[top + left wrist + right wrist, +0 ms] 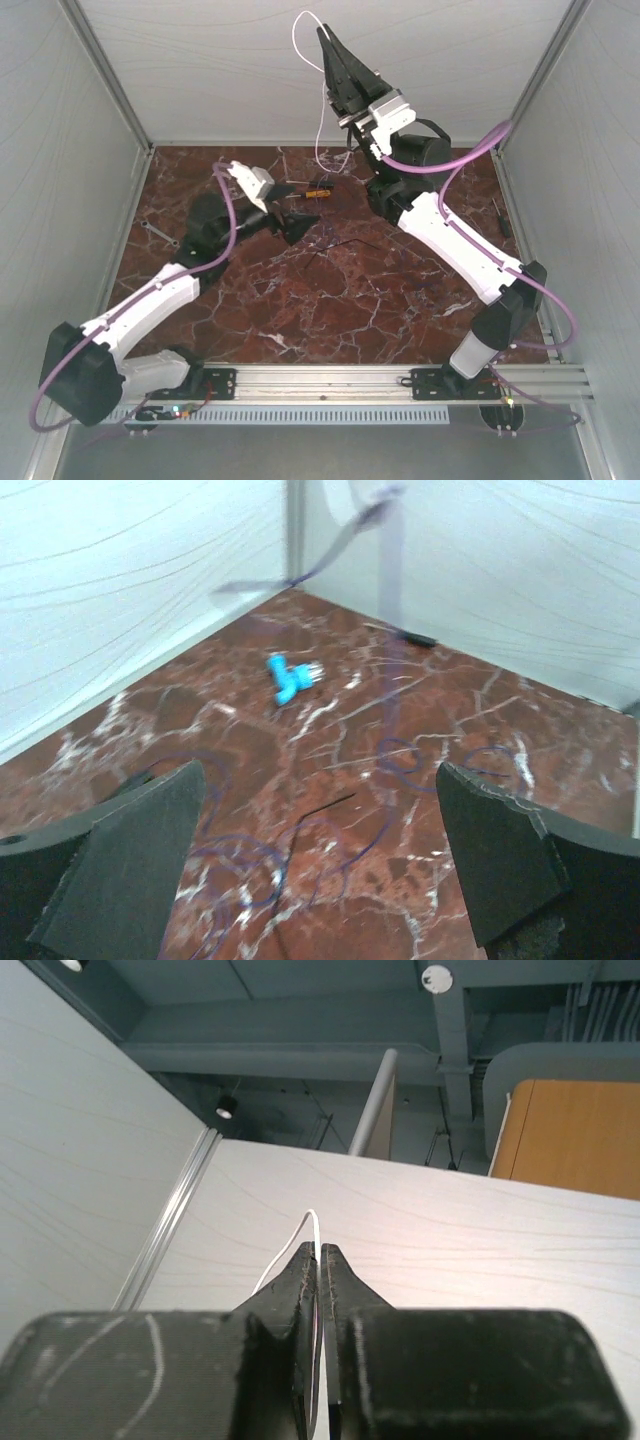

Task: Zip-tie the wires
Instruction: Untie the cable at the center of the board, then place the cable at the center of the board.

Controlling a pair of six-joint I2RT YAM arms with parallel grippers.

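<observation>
the wires [335, 245] lie flat on the table [250, 310], just ahead of the left hand [298, 228] and below it. in the left wrist view their thin blue-purple loops [250, 865] sprawl across the gap between the two fingers [140, 850], wider across than deep, with no single clean axis. the left hand [320, 775] is spread wide and holds nothing, tilted down toward the loops.

the right hand [325, 40] is far above and beyond the left hand, lifted well clear of the table. it is pinched tight on a thin white strand [320, 120] — most likely the zip tie — which arcs over its tip and hangs down to a point beyond the left hand. its own camera shows the strand [315, 1235] clamped between the closed fingers [290, 1290].

so the left hand is by far the nearer to the wires. the coming move looks to depend on gathering those loops — short, forward and down — before the tie can go round them.
</observation>
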